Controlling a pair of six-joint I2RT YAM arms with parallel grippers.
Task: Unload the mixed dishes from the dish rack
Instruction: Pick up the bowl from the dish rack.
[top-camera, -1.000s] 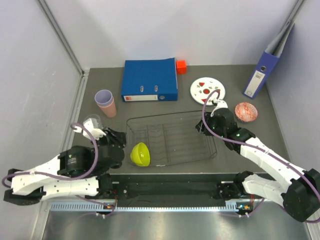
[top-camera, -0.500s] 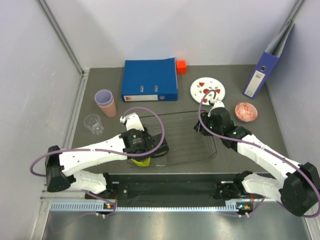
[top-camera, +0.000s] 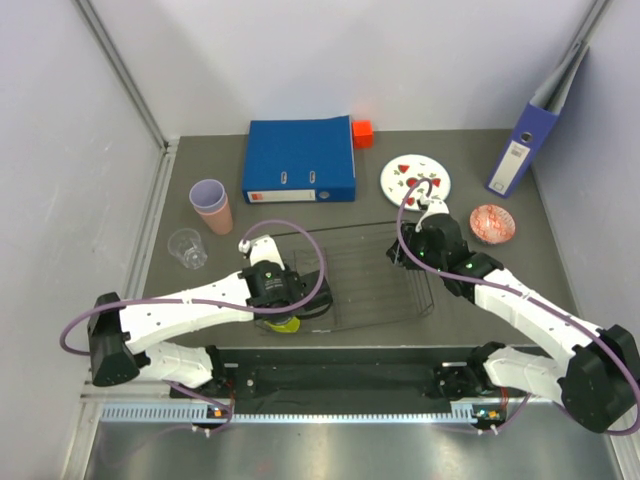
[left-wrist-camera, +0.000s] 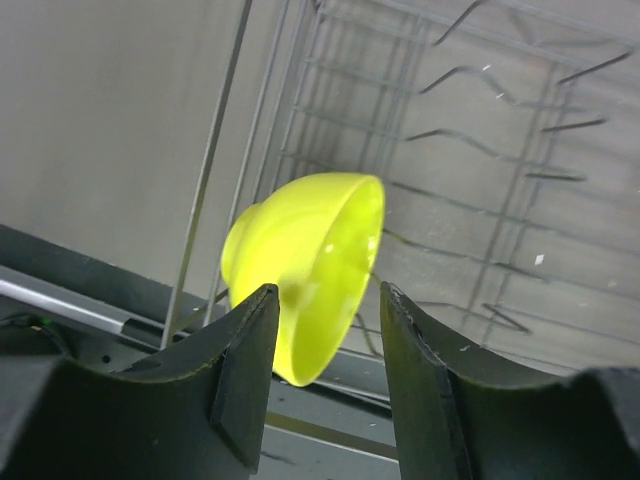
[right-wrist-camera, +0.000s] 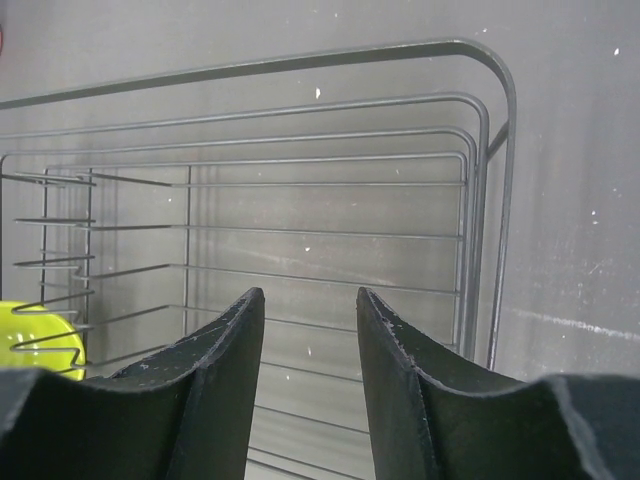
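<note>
The lime-yellow bowl (left-wrist-camera: 310, 250) stands on its side in the front left corner of the dish rack (top-camera: 350, 272). My left gripper (left-wrist-camera: 325, 300) is open, and the bowl's lower rim sits between its fingers; from above, only a sliver of the bowl (top-camera: 284, 323) shows under that gripper (top-camera: 292, 308). My right gripper (top-camera: 402, 256) is open and empty over the rack's right end (right-wrist-camera: 480, 200). The plate (top-camera: 416, 178), the patterned bowl (top-camera: 492, 223), the stacked lilac and pink cups (top-camera: 212, 205) and the clear tumbler (top-camera: 186, 247) stand on the table outside the rack.
A blue binder (top-camera: 300, 160) lies flat behind the rack with a small orange-red cube (top-camera: 362, 131) at its right corner. A second binder (top-camera: 530, 135) leans upright at the far right. Grey walls close in the left and back.
My left arm has come down over the rack's front left corner, its open fingers now around the lime bowl. The right gripper has barely shifted.
</note>
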